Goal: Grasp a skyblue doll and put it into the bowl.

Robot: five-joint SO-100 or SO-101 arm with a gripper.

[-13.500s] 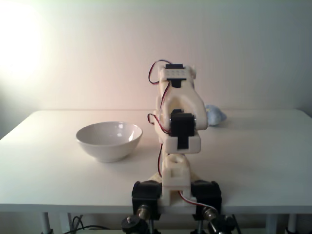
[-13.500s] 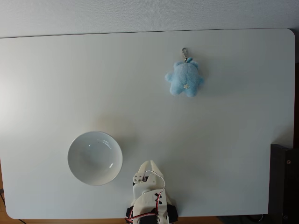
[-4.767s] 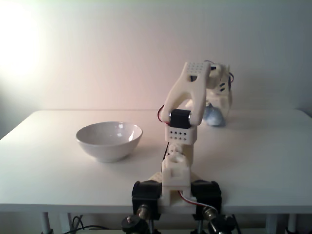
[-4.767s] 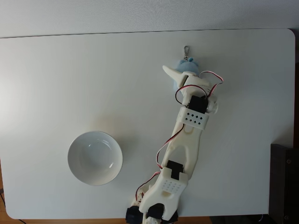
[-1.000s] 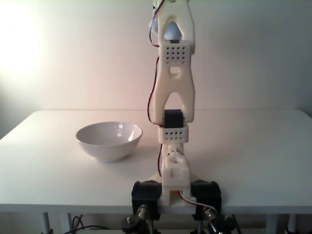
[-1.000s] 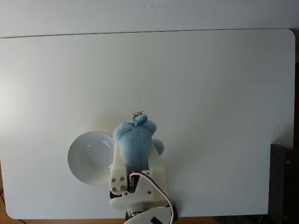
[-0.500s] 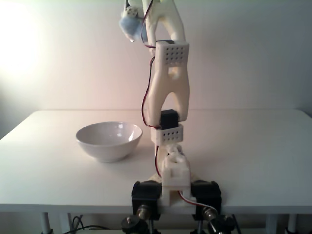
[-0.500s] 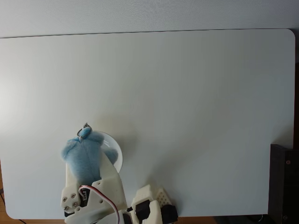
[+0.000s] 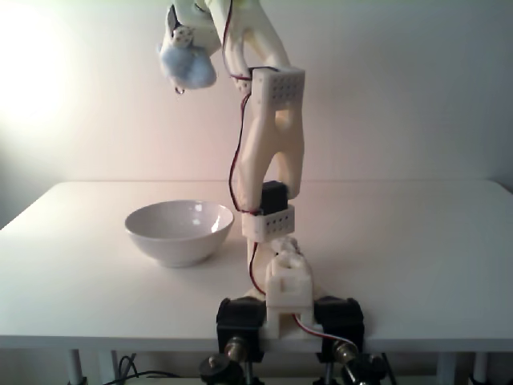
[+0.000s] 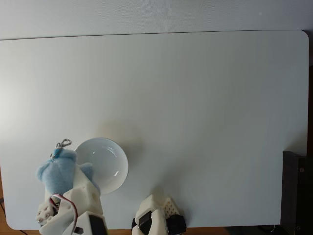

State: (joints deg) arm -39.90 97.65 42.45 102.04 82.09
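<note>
The skyblue doll [image 9: 187, 66] [image 10: 59, 171] hangs high in the air, held by my white gripper [image 9: 186, 50] [image 10: 62, 182], which is shut on it. Its small metal clasp [image 10: 63, 143] dangles at its tip. The white glossy bowl [image 9: 179, 231] [image 10: 106, 164] stands on the table, left of the arm's base in both fixed views. In the front fixed view the doll is well above the bowl, roughly over it. In the top-down fixed view the doll overlaps the bowl's left rim.
The white table [image 10: 195, 98] carries only the bowl and the arm's base [image 9: 288, 313]. A dark object [image 10: 297, 191] stands off the table's right edge in the top-down fixed view. A pale wall [image 9: 401, 80] rises behind the table.
The arm has swung further left with the doll in its grip, carrying it from beside the raised arm to above the bowl's left side. The bowl has not moved.
</note>
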